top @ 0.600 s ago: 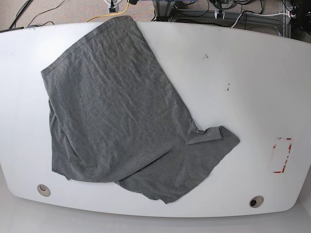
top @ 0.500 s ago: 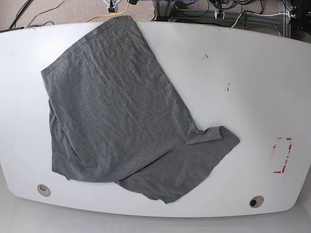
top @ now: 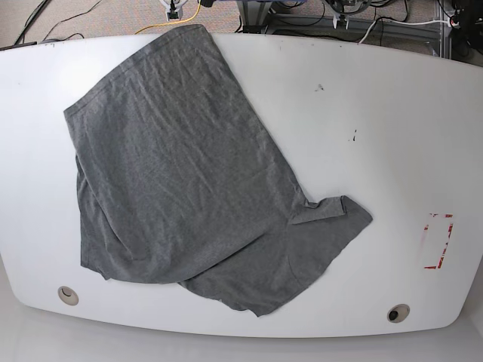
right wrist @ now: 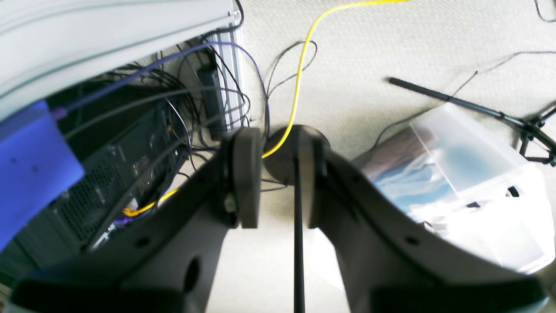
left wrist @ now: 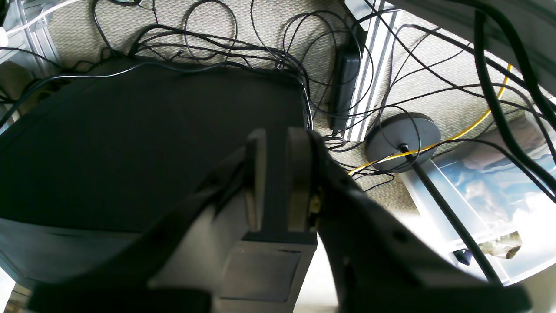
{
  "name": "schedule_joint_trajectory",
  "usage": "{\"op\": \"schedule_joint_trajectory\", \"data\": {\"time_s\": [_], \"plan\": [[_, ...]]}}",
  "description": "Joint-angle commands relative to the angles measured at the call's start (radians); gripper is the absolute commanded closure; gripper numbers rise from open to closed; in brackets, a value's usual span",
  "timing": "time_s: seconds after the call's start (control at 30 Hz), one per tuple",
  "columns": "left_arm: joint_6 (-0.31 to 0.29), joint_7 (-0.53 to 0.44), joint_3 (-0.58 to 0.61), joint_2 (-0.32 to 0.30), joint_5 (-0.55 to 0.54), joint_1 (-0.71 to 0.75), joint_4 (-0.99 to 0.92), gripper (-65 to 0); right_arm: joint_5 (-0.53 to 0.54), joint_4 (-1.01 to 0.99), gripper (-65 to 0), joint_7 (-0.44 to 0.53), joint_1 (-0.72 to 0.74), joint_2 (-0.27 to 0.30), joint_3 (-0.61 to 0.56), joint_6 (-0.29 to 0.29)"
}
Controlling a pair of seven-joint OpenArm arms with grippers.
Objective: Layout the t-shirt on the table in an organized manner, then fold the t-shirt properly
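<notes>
**Shirt just sitting there, arms nowhere near it**

Nothing's changed from the earlier base shot. The t-shirt (top: 192,177) lies rumpled and skewed across the left half of the table (top: 377,136), same as before. Left gripper (left wrist: 278,182) and right gripper (right wrist: 271,176) both point at floor cables, jaws narrowly apart, holding nothing, well away from the shirt.

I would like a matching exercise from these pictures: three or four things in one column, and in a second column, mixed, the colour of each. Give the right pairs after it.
Things:
1. t-shirt
2. table
3. tape mark
4. cable on the floor

Colours:
A. yellow
B. red
C. heather grey
D. glossy white

Pairs: 1-C, 2-D, 3-B, 4-A
</notes>
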Motion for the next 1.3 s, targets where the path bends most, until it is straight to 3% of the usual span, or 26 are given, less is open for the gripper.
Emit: {"op": "schedule_joint_trajectory", "data": {"time_s": [0.0, 0.27, 0.6, 1.27], "plan": [[0.0, 0.001, 0.003, -0.004, 0.003, 0.009, 0.0, -8.1, -0.001, 0.002, -15.3, 0.002, -0.003, 0.0, 0.002, 0.008], [-0.001, -0.005, 0.003, -0.002, 0.002, 0.008, 0.002, -7.9, 0.0, 0.009, -13.4, -0.006, -0.005, -0.004, 0.003, 0.006], [0.001, -0.013, 0.007, 0.001, -0.004, 0.008, 0.009, -7.8, -0.001, 0.008, -0.6, -0.001, -0.004, -0.002, 0.008, 0.002], [0.005, -0.003, 0.003, -0.004, 0.003, 0.013, 0.01, -8.1, -0.003, 0.007, -3.3, -0.004, 0.039, -0.021, -0.003, 0.005]]}}
